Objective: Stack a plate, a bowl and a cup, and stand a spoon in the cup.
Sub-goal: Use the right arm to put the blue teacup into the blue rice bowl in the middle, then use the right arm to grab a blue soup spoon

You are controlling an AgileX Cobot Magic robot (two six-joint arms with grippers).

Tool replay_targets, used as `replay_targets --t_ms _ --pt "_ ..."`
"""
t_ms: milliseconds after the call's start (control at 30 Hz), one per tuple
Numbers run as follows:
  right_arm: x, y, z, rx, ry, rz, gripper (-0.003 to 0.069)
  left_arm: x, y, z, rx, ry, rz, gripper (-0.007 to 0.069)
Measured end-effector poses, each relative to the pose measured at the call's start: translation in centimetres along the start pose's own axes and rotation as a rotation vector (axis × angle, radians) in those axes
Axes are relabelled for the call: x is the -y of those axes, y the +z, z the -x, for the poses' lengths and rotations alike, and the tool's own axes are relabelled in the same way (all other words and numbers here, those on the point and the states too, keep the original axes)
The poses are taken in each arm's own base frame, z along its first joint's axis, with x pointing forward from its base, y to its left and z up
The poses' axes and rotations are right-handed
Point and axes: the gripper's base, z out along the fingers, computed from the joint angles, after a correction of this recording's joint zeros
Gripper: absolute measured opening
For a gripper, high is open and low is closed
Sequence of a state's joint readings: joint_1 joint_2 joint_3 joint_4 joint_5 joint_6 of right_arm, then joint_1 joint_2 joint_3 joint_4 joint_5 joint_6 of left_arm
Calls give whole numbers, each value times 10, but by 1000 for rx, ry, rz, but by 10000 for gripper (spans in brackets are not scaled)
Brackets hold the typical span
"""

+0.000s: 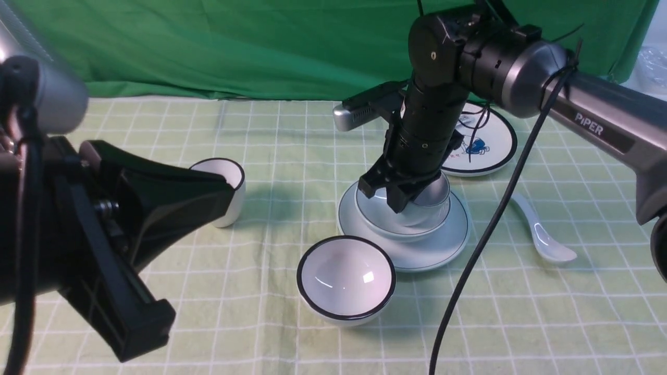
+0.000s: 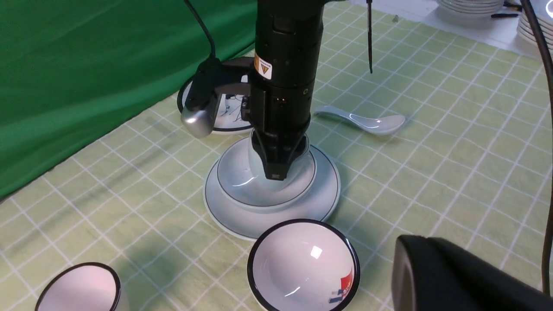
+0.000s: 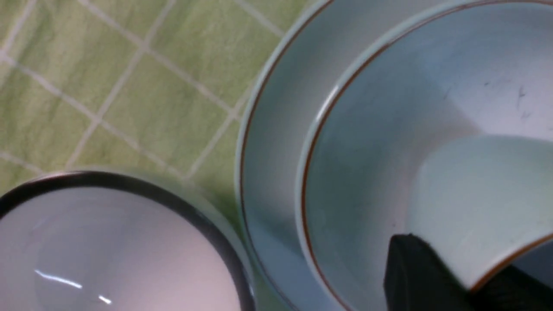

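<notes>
Nearest me, the left claw (image 1: 219,197) hung over the checked cloth (image 1: 219,312), jaws fully together, empty. Next out, a black-rimmed bowl (image 1: 346,278) sat just beside the plate (image 1: 449,244). The bowl (image 1: 379,214) rested on the plate, with the cup (image 3: 475,198) tilted inside it. The right claw (image 1: 398,200) pointed straight down into the bowl, jaws nearly together. I read it as pinching the cup's wall at the rim, one black finger (image 3: 414,268) outside. The spoon (image 1: 544,237) lay on the cloth right of the plate, apart from it. A black-rimmed cup (image 1: 216,169) stood left. Farthest back was a picture plate (image 1: 490,140).
</notes>
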State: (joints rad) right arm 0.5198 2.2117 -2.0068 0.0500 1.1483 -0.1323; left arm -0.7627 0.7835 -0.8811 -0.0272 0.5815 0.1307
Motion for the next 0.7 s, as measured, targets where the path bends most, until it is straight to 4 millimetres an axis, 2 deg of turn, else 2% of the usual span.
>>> replay_targets --t_ms 100,200,233,300,333,400,433,467,500,567,600,700 --pt "0 1 0 -1 9 0 133 0 0 0 0 0 0 4" --pt "0 2 0 -4 9 0 336 0 0 0 1 1 1 4" --pt "0 2 0 -3 9 0 363 0 0 0 1 1 1 4" --pt "0 -10 1 16 18 -2 486 0 0 0 3 1 1 4" --pt "0 -26 3 59 26 -10 525 0 0 0 3 6 5 4" --pt "0 -39 3 89 28 -25 522 -1 0 1 7 7 6 4" --pt "2 -59 0 129 24 -56 494 -1 0 1 12 8 7 4" --pt "2 -62 0 135 26 -57 488 -1 0 1 15 8 7 4" --pt "8 -82 -7 165 29 -105 438 -1 0 2 24 10 10 4" --pt "26 -105 -28 172 82 -172 370 -1 0 3 35 10 11 4" --pt "39 -107 -40 153 123 -188 354 -1 0 4 39 10 12 4" --pt "88 -88 -78 42 283 -170 365 -1 0 4 48 10 13 4"
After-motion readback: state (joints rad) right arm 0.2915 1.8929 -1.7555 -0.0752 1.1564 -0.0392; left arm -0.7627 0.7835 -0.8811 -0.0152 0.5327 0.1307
